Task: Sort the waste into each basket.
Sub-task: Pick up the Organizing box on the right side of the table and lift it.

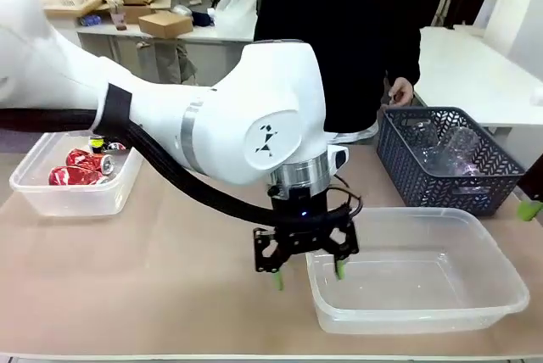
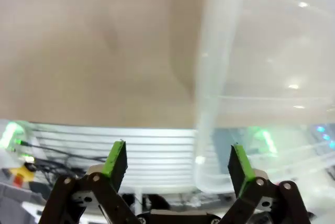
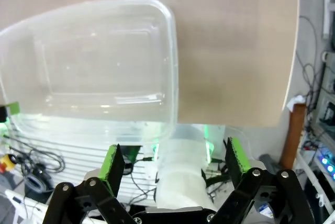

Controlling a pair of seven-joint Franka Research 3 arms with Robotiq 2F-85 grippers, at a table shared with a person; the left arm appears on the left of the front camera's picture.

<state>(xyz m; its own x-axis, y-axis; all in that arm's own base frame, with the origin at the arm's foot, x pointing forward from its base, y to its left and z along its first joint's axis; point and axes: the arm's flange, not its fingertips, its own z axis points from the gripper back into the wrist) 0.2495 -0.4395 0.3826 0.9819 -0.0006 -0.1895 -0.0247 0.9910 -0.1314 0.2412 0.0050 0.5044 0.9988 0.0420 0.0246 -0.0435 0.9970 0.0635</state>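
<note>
My left gripper [image 1: 307, 275] hangs open low over the table's front, its fingers straddling the left wall of a wide clear tub [image 1: 509, 282]. In the left wrist view the left gripper [image 2: 178, 158] holds nothing, and the tub's wall [image 2: 209, 103] runs between its pads. At the far left, a small clear tub [image 1: 34, 193] holds red cans [image 1: 72, 170] and a black-and-yellow can [image 1: 97, 143]. The blue-grey lattice basket [image 1: 407, 168] at the back right holds clear bottles [image 1: 450, 155]. My right gripper [image 3: 172, 164] is open and empty, off past the wide tub's right end.
A person in black stands at the far side, one hand [image 1: 399, 92] near the lattice basket's rim. Bare tan table lies between the small tub and the wide tub. The table's front edge [image 3: 290, 77] runs close beside the wide tub.
</note>
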